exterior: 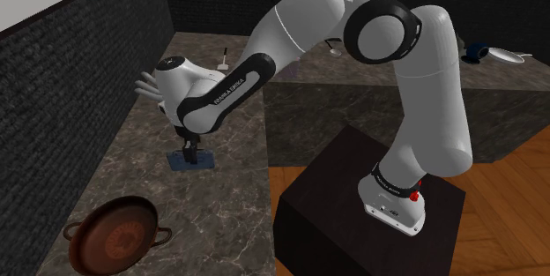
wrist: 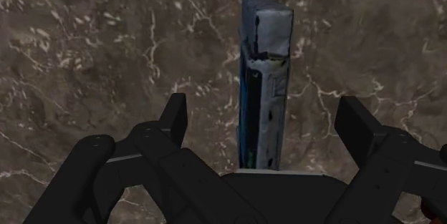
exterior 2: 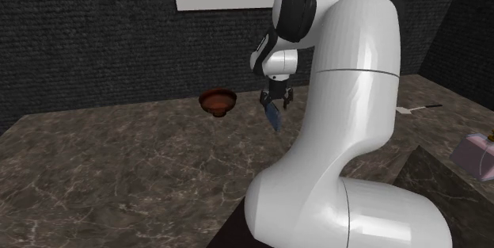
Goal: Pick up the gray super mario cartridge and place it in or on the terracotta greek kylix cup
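gripper (wrist: pixel 263 109) spread wide astride the cartridge (wrist: pixel 266 58), not touching; grasp step, i'd say. next: pinch, lift, carry to the cup (exterior: pixel 115 234).

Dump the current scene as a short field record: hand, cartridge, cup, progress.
hand: open, fingers apart on either side of the cartridge
cartridge: grey-blue, edge-on between the fingers, touched by neither, not held
cup: reddish-brown, two handles, upright on the counter, nothing in it
cup vs cartridge: apart; the cup sits toward the shoulder view's lower left of the cartridge
counter: dark veined marble
progress: grasp not yet closed, placement not done
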{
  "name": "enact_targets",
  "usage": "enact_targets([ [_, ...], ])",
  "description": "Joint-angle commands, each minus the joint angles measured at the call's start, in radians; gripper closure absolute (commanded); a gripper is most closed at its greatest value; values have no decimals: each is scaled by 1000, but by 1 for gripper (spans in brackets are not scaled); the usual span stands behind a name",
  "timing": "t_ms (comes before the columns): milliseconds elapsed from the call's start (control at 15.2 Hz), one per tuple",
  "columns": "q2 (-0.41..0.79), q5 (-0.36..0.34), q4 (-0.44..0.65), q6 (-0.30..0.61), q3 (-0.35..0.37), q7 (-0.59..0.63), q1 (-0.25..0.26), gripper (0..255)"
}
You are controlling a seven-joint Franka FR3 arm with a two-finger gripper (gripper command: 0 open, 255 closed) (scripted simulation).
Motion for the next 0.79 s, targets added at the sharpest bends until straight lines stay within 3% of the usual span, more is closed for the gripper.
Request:
enact_targets([
  [0, 17, -4, -2, 19, -3, 2, 2, 0],
  [594, 31, -8, -2, 34, -6, 4, 4, 0],
  [660, 31, -8, -2, 34, -6, 4, 4, 255],
  [726, 31, -8, -2, 34, -6, 4, 4, 255],
])
